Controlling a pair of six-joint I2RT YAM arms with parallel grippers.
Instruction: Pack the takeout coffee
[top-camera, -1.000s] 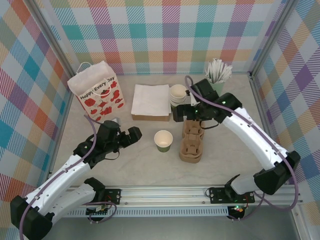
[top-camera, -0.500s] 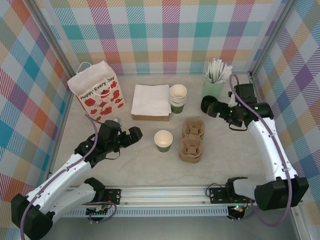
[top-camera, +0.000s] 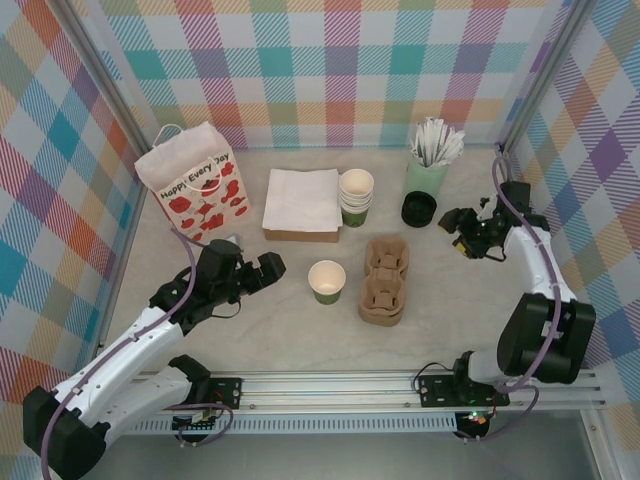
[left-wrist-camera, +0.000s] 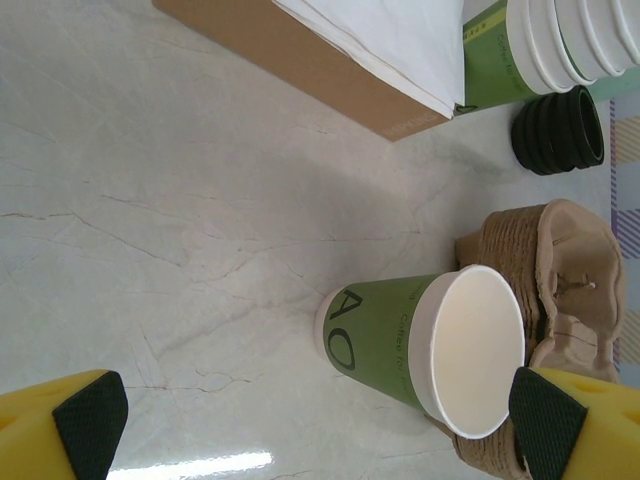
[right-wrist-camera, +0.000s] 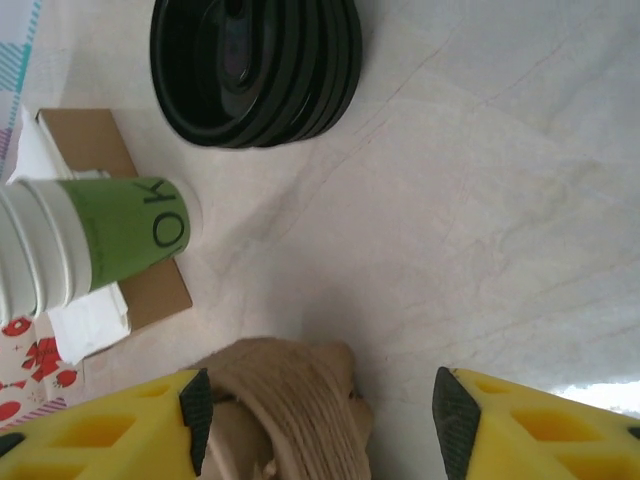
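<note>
The takeout coffee (top-camera: 327, 281) stands upright mid-table, a small paper cup with a cream rim and a green band. It also appears in the left wrist view (left-wrist-camera: 420, 340). My left gripper (top-camera: 262, 268) hangs open just left of the cup, which sits ahead of its spread fingers (left-wrist-camera: 315, 430) untouched. My right gripper (top-camera: 458, 232) is far right, near the wall. It is open (right-wrist-camera: 325, 420) with nothing held, and the cup carriers (right-wrist-camera: 290, 400) show beyond its fingertips.
A stack of brown pulp cup carriers (top-camera: 385, 280) lies right of the cup. Behind are nested cups (top-camera: 356, 196), black lids (top-camera: 418, 209), a tumbler of white sticks (top-camera: 430, 165), a napkin box (top-camera: 300, 205) and a red-flowered gift bag (top-camera: 195, 185).
My right arm has swung from over the carriers and nested cups back to the right wall, its jaws narrowing. The black lids now show. The left arm has stayed still.
</note>
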